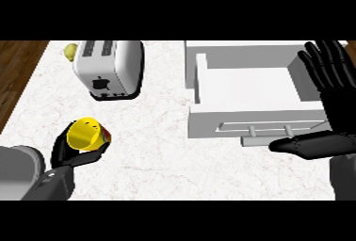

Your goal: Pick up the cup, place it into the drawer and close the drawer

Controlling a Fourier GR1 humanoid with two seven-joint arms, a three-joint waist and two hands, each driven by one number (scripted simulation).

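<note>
The left robot hand [75,153] had its fingers and thumb curled round the yellow cup [86,133], holding it at the lower left of the bench [160,141], its yellow open end facing up toward the head. The right robot hand [332,101] stood spread, fingers straight, resting at the right edge beside the open drawer [246,87], its thumb close to the drawer handle [268,129], though I could not tell whether it touched.

The cup looked light, rigid and smooth, so probably a little slippery; a hold around its side wall, as here, seemed the sensible place. It was well apart from the drawer, so the carry across the bench was not yet done.

Counted: one cup, one drawer, one white toaster [108,68] at the upper left with one small yellow object [70,51] just beside it, and two robot hands.
</note>
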